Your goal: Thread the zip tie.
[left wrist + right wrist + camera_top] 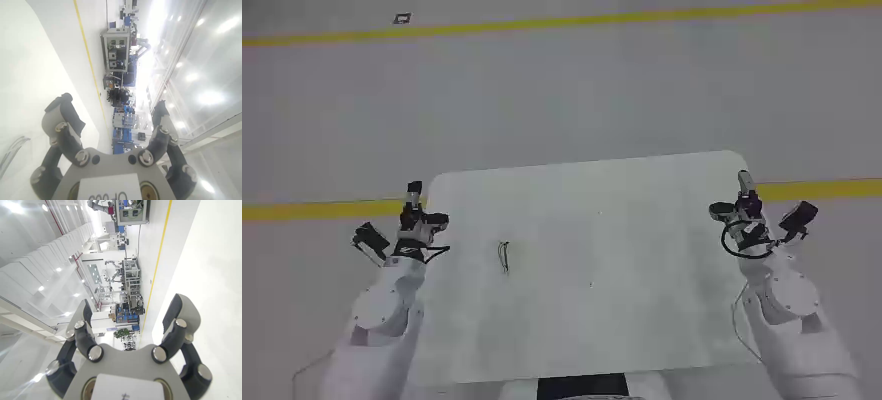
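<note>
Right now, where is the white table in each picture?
Top view: the white table sits in the middle of the picture.
Left wrist view: it is the bright surface beside the open left pincer.
Right wrist view: it is the bright surface beside the open right pincer.
Shared landmark: the yellow floor line runs past the table's edge.

gap: table (642, 250) between left tool (113, 100) and right tool (130, 299) | obstacle: zip tie (504, 256) — left side
</note>
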`<state>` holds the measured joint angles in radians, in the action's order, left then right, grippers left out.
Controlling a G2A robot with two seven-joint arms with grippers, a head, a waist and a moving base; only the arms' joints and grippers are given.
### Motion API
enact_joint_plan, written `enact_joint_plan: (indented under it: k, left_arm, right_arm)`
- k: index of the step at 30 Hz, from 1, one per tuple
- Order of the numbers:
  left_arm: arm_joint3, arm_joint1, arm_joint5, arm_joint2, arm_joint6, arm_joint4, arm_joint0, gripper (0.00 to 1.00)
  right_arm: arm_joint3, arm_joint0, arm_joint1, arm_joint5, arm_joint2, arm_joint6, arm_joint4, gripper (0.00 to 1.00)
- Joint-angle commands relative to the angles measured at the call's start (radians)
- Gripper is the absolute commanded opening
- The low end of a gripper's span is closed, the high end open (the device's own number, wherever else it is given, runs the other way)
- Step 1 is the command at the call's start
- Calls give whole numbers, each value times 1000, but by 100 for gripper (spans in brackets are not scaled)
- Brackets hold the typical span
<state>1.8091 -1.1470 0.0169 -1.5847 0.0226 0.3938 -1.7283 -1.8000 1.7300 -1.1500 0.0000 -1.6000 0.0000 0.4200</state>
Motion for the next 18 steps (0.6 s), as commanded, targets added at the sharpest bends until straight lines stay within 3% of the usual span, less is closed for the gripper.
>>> enact_joint_plan:
  k: [1,3,5,14,16,18]
  left_arm:
    - [11,4,38,20,64,-102,-1,100]
    - [17,8,76,26,94,-166,-4,100]
    - [26,15,167,38,156,-241,-5,100]
    - [32,16,165,36,158,-245,-1,100]
    - [47,19,167,49,199,-295,8,100]
    - [46,29,205,68,298,-397,46,100]
  right_arm:
    - [0,0,0,0,0,0,0,100]
    - [0,0,0,0,0,0,0,100]
    - [0,0,0,0,0,0,0,100]
    - [0,0,0,0,0,0,0,100]
    - [0,0,0,0,0,0,0,100]
    - [0,0,0,0,0,0,0,100]
